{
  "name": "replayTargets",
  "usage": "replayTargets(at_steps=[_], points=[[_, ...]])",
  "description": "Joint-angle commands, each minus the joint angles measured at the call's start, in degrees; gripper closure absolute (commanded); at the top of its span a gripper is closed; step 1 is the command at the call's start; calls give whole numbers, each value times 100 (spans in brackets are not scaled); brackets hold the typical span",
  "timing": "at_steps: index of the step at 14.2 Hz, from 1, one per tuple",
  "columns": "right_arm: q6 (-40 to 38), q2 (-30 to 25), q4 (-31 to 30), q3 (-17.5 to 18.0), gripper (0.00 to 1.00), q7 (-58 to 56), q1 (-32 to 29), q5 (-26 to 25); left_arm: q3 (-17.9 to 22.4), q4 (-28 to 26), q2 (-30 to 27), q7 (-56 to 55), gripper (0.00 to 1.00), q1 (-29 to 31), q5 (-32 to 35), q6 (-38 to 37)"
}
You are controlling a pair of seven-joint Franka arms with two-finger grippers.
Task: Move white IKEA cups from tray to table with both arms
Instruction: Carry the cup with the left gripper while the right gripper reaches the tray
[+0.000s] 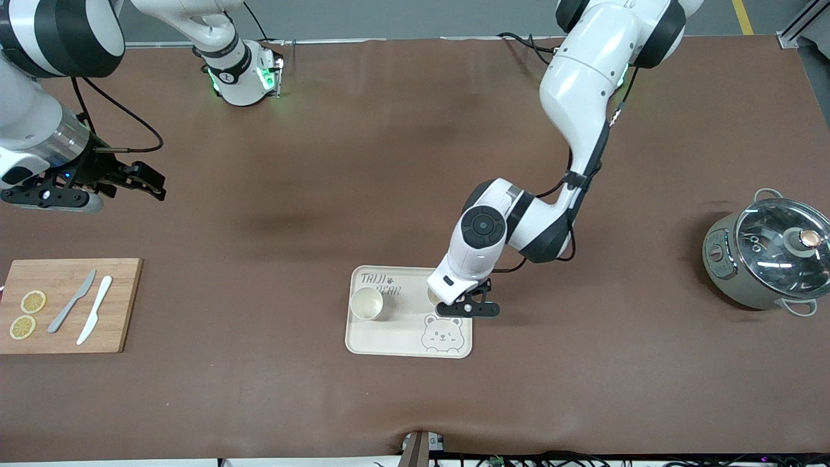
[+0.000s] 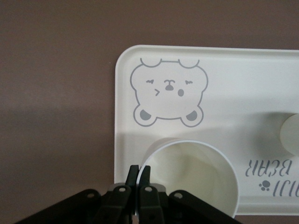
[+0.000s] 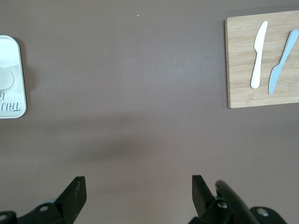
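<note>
In the front view one white cup (image 1: 367, 303) stands on the tray (image 1: 389, 337) and the left gripper (image 1: 468, 306) holds up the second cup (image 1: 433, 296) beside it; in the left wrist view its fingers (image 2: 145, 179) pinch that cup's (image 2: 196, 172) rim — in the right wrist view the right gripper (image 3: 135, 196) waits, spread wide, over the bare tabletop (image 3: 140, 93).

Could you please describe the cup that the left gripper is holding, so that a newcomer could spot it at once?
Find the cream tray with the bear print, in the middle of the table. One white cup stands on it and another is held above it; the one meant is at the end toward the left arm, mostly hidden under the left gripper, which pinches its rim. The other cup stands free.
</note>
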Motion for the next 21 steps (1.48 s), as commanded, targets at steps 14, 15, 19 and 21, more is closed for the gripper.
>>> replayTargets(at_steps=[14, 15, 19, 21], points=[[1356, 2054, 1326, 17, 0, 4487, 2119, -142, -19, -4537, -4055, 2059, 100, 1459, -107, 902], [1426, 2248, 1458, 26, 0, 4655, 2172, -308, -19, -4792, -4170, 2261, 100, 1582, -107, 1035], [2093, 2916, 1705, 17, 0, 5411, 2375, -626, -28, -5566, -4478, 3139, 100, 2101, -466, 1430], [2244, 3346, 2055, 8, 0, 5727, 2454, -643, -28, -5971, -4540, 3553, 100, 2312, -651, 1781]])
